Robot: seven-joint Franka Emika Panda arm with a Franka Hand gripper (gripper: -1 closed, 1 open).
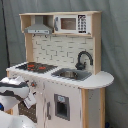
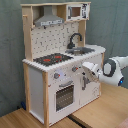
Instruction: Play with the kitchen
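At front of kitchen (image 2: pixel 55 65), white arm w/ jaws (image 2: pixel 85 84) by knobs (jaw state unclear)

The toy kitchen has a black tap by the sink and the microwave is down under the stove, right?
Not quite. The tap is black and by the sink, but the microwave sits up on the top shelf, beside the hood, as the first exterior view shows.

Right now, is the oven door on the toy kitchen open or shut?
Shut. In the second exterior view the oven door lies flush with the kitchen front, no gap along its edges. The claw is beside it, near the knobs.
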